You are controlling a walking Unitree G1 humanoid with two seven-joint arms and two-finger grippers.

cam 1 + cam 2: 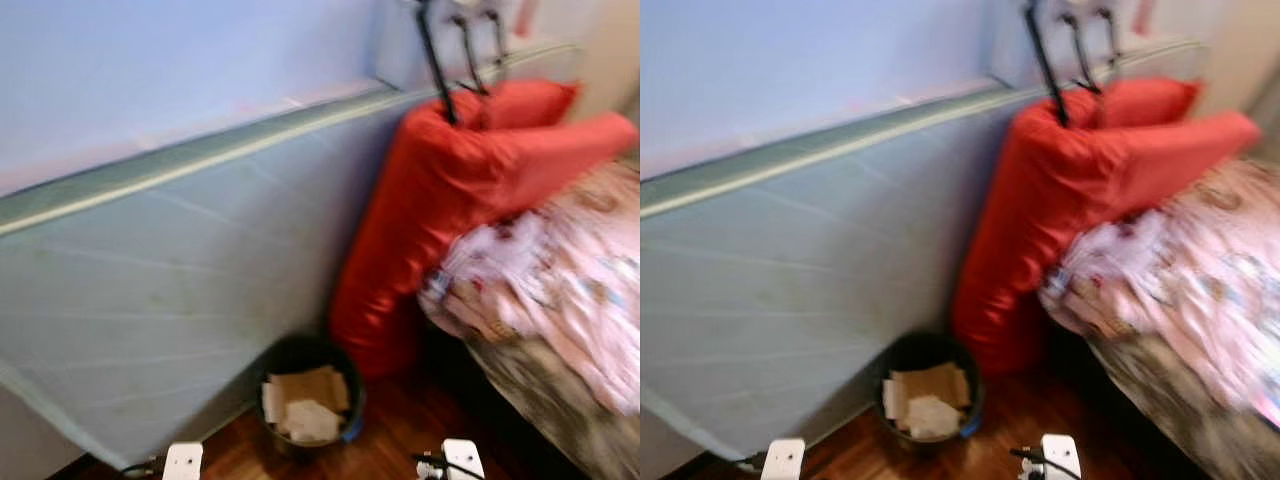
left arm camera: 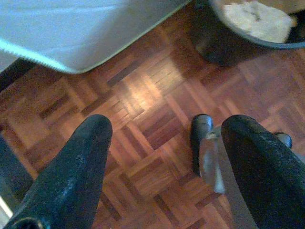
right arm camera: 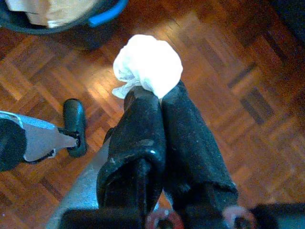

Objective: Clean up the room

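1. A pale blue mattress leans on edge against the wall, its lower corner just above the parquet floor.
2. The left gripper hangs over bare floor near that corner, its two black fingers spread wide apart with nothing between them.
3. A dark bin stands on the floor between the mattress and a red cushion; it holds cardboard and crumpled paper.
4. The right gripper is above the floor just beside the bin, fingers pressed together and pinching a white paper wad at their tips.
5. The red cushion stands upright against the bed's edge.
6. A bed with a pink patterned cover fills the right side.
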